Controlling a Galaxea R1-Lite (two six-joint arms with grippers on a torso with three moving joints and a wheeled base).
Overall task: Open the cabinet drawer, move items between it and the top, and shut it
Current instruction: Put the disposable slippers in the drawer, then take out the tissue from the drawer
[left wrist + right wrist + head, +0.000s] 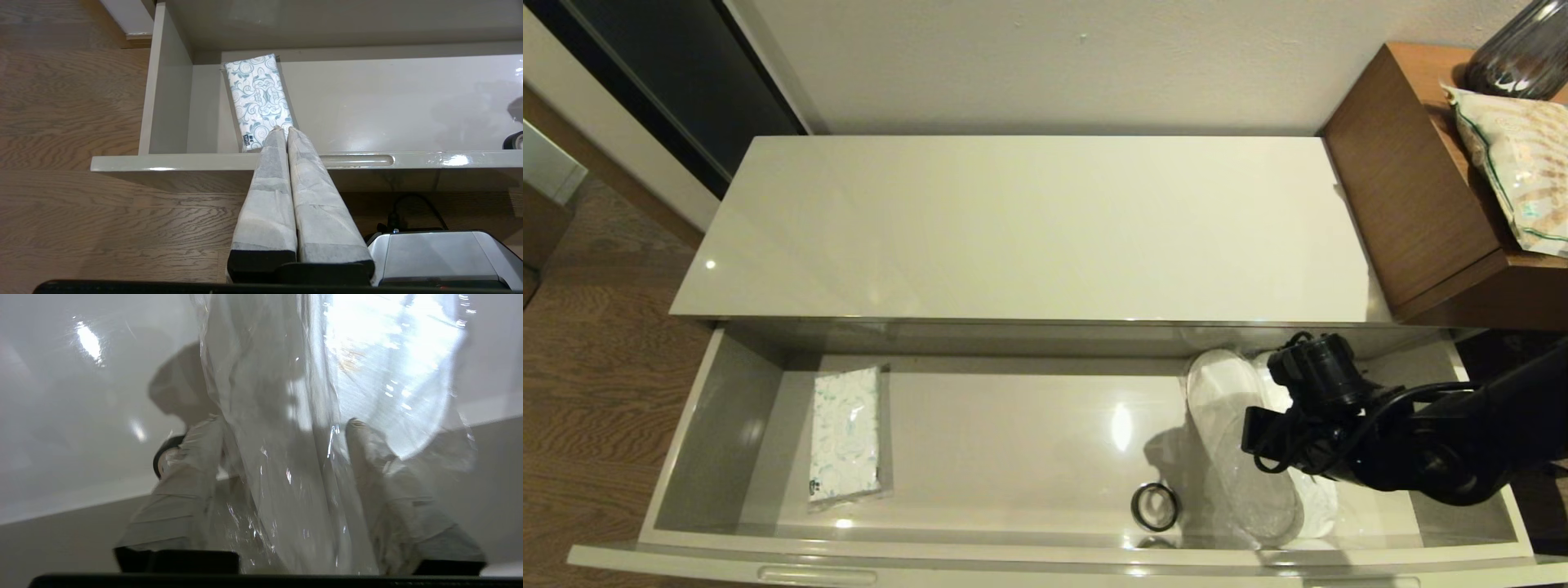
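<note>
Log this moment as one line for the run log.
drawer open | right gripper open, straddling slippers | left gripper shut, parked outside | pack inside

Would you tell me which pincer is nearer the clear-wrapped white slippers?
Right. The right pincer is open astride the clear-wrapped white slippers inside the drawer; the left pincer, shut, hangs outside the drawer's front near the patterned pack.

drawer (719,425) open | holds: pack (845,437), slippers (1225,425), black ring (1155,506)

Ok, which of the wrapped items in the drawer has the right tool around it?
The slippers in clear wrap, at the drawer's right end: the right tool is open around them. The blue-green printed pack lies alone at the left end.
</note>
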